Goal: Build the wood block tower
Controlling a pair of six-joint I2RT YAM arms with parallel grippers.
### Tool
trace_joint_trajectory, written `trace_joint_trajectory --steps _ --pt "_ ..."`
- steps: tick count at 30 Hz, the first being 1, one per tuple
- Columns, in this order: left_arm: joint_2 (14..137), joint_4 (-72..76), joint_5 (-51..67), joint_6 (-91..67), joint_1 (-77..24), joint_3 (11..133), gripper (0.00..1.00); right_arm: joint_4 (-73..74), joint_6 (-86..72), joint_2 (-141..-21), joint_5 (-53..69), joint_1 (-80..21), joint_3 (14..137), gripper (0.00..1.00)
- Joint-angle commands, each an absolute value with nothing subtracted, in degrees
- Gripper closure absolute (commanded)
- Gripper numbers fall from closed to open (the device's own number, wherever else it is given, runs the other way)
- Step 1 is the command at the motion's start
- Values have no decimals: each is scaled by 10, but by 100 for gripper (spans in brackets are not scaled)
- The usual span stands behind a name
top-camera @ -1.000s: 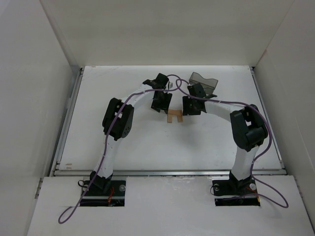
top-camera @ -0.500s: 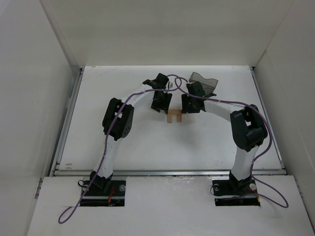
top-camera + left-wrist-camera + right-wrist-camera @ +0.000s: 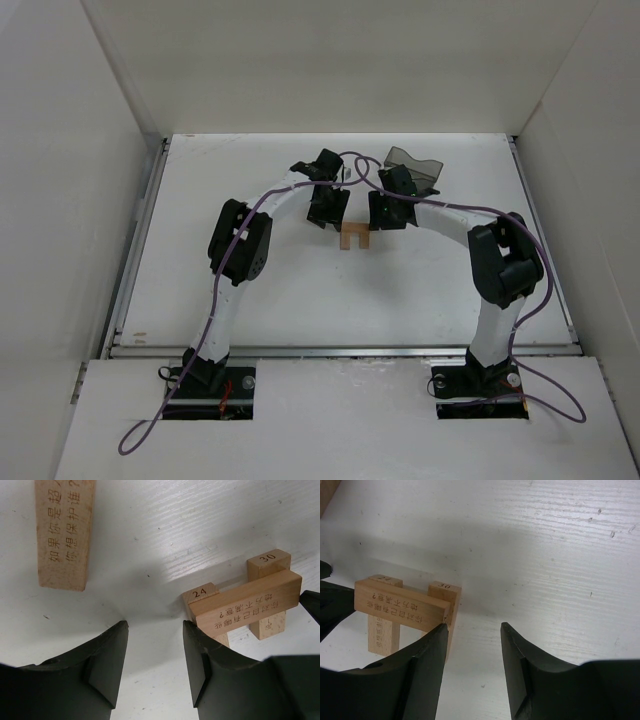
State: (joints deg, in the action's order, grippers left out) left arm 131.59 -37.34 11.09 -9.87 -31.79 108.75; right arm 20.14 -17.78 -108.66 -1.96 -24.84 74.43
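Note:
The tower (image 3: 355,238) is two parallel wood blocks with one block laid crosswise on top, at mid-table. In the left wrist view the tower (image 3: 245,602) stands just right of my left gripper (image 3: 155,630), which is open with only bare table between its fingers. A loose wood block (image 3: 65,530) lies flat beyond it to the left. In the right wrist view the tower (image 3: 400,610) stands to the left of my right gripper (image 3: 474,629), which is open and empty. Its left fingertip (image 3: 437,635) sits right by the end of the crosswise block. From above, the left gripper (image 3: 328,212) and right gripper (image 3: 388,212) flank the tower.
A dark translucent grey bin (image 3: 415,168) stands behind the right gripper at the back of the table. White walls enclose the table on three sides. The corner of another wood block (image 3: 326,492) shows at the upper left of the right wrist view.
The right gripper has edged slightly toward the far side of the table. The left arm and the tower have not moved.

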Motion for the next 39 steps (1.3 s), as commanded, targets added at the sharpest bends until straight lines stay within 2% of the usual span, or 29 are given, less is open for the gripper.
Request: trace_joint_trajectory --steps 1,23,39 --pt "1323 -414 112 -96 -323 1078 55 197 -177 -1087 -19 -253 768 48" --pt "1323 -419 106 -96 -317 1083 55 197 -171 -1093 -35 -253 779 48" --pt "1305 -419 95 -96 -293 1061 52 185 -183 -1056 -42 -253 722 48"
